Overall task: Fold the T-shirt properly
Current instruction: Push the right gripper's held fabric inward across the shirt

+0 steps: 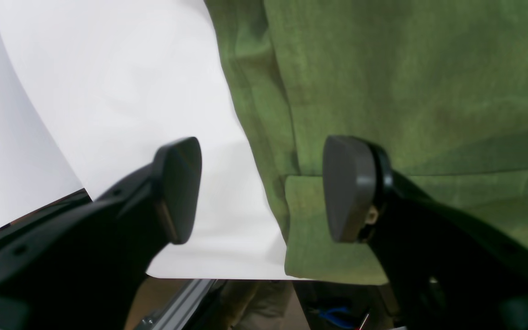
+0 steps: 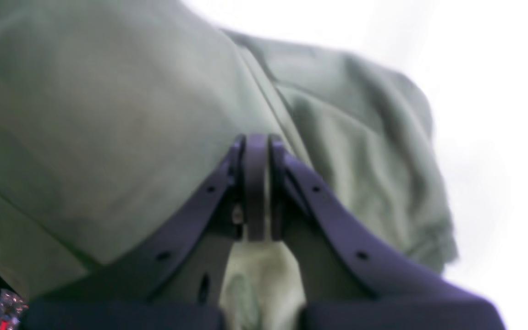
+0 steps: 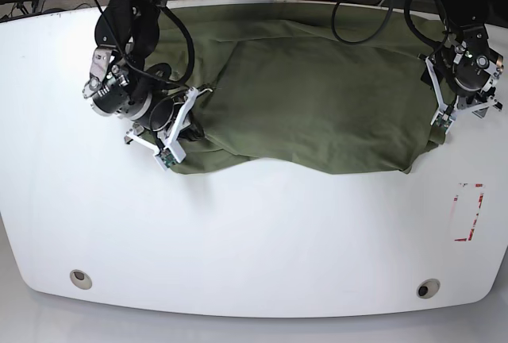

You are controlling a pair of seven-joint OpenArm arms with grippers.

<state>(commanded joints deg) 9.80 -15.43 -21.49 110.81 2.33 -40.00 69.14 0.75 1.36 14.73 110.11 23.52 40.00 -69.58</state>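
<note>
Left wrist view: the left gripper (image 1: 264,188) is spread wide over the T-shirt (image 1: 406,91) edge, holding nothing, white surface (image 1: 122,91) beside it.

Right wrist view: the right gripper (image 2: 257,183) is clamped on bunched T-shirt cloth.

Base view: the T-shirt lies rumpled across the surface's far half.

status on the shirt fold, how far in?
Early. Done: the T-shirt has fabric doubled over across the table, still rumpled. In hand: the right gripper is shut on cloth at one end; the left gripper is open at the other edge, holding nothing. Left: the remaining folds and squaring up.
</note>
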